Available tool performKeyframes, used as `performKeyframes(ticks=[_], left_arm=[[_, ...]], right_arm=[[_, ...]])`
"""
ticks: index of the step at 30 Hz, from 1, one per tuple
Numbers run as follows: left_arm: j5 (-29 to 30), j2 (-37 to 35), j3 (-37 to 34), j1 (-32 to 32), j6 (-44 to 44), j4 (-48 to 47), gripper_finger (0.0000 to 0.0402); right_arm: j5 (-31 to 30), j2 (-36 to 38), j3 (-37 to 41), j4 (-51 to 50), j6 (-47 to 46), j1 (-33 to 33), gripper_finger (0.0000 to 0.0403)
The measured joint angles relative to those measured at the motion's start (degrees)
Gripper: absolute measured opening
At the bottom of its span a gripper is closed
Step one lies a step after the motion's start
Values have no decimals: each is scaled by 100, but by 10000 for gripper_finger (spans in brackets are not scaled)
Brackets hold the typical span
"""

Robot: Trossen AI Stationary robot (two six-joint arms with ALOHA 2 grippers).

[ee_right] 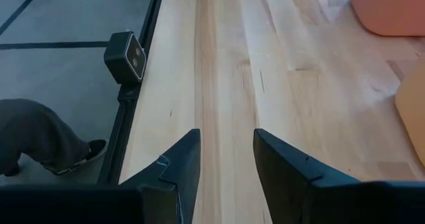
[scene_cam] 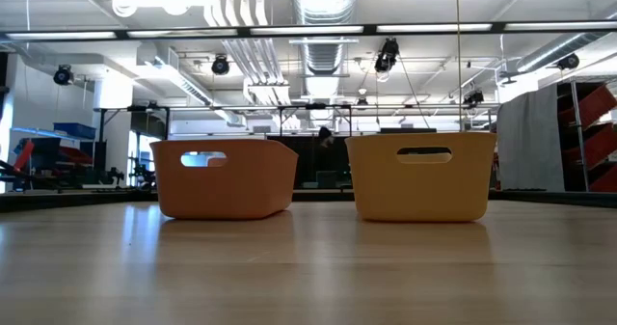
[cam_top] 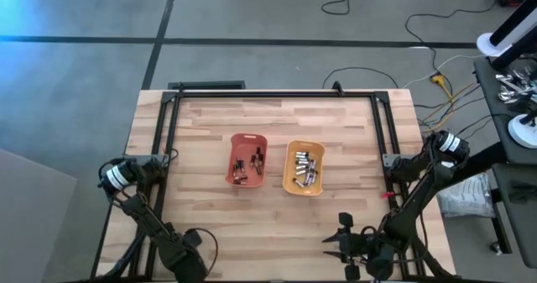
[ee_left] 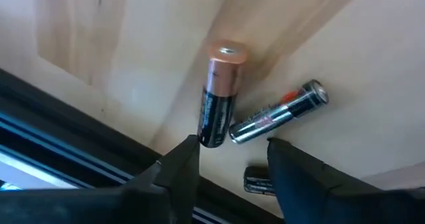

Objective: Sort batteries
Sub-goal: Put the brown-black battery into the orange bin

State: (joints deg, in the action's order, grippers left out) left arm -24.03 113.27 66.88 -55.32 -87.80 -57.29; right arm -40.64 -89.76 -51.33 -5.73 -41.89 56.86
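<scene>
An orange tray [cam_top: 246, 159] and a yellow tray [cam_top: 304, 167] stand side by side mid-table, each holding several batteries [cam_top: 304, 169]. Loose on the wood near the table's near-left edge lie a dark battery with a coppery end [ee_left: 219, 94], a silvery battery [ee_left: 279, 114] and a third cell [ee_left: 259, 181]. My left gripper [ee_left: 232, 157] hovers open just over them, its fingertips flanking the near ends of the first two. My right gripper [cam_top: 336, 233] is open over bare wood at the near right.
A black camera box [ee_right: 126, 54] sits on the table's edge rail. A person's shoe and trouser leg [ee_right: 40, 141] show on the floor beyond that edge. Bare wood lies between the trays and the near edge.
</scene>
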Motion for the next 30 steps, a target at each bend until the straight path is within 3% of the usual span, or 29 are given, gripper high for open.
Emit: performKeyframes(ticks=[11,22,30], left_arm=[[397,-172,-115,759,-145,350,76],[720,-177,-7,1456,-660,774,73],[1750,-443,177,1564,-490,28,73]], right_arm=[[9,-1,91,0,47,-2,141],[69,-2,114,4,33,0,130],[76,-2,116,4,35,0,132]])
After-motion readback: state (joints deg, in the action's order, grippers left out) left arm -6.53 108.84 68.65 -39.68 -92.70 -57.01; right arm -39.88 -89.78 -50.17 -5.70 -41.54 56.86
